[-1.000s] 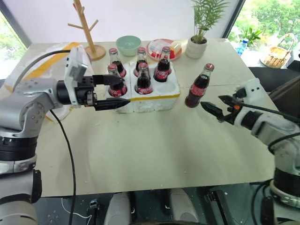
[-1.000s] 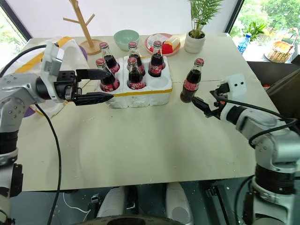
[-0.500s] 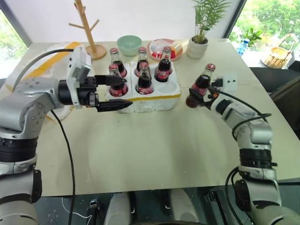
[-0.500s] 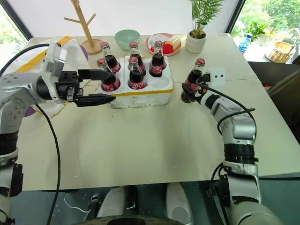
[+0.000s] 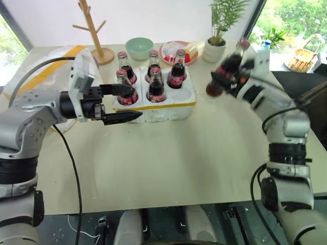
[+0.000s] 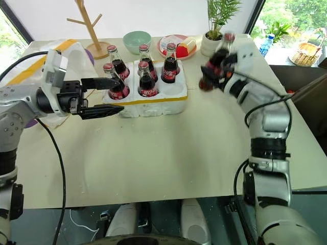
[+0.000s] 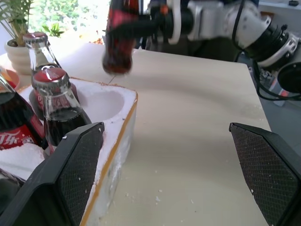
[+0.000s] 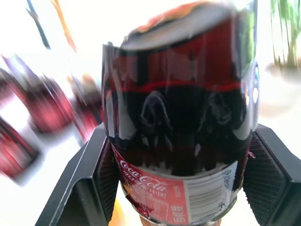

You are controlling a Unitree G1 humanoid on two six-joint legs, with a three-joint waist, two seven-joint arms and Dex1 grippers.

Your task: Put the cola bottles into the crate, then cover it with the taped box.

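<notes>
The right gripper (image 8: 176, 155) is pinching a cola bottle (image 5: 225, 71) between its jaws, the black fingers (image 8: 96, 174) pressing on both sides of the glass at the red label. The bottle is hanging tilted in the air, cap toward the far right, base toward the crate, clear of the worktop (image 5: 168, 163). In the left wrist view the bottle's base (image 7: 117, 42) is hovering above and just beyond the crate's empty near-right well (image 7: 106, 101).

The left gripper (image 5: 125, 102) is standing with its jaws spread wide, pointing level toward the right, at the crate's left front corner. One finger (image 5: 122, 88) is lying beside the front-left bottle (image 5: 124, 89), the other (image 5: 122, 118) low in front of the crate's side; whether they are touching the foam I cannot tell.

The crate (image 5: 168, 99) is sitting on the worktop with its yellow band facing the robot. Five bottles are standing upright in its wells: three in the far row (image 5: 176, 69) and two in the near row (image 5: 156, 84).

Behind the left arm, at the worktop's left edge, the taped box (image 6: 76, 51) is lying, partly hidden. Farther back are standing a wooden rack (image 5: 94, 33), a green bowl (image 5: 139, 48), a red plate (image 5: 173, 51) with food on it, and a potted plant (image 5: 217, 41).
</notes>
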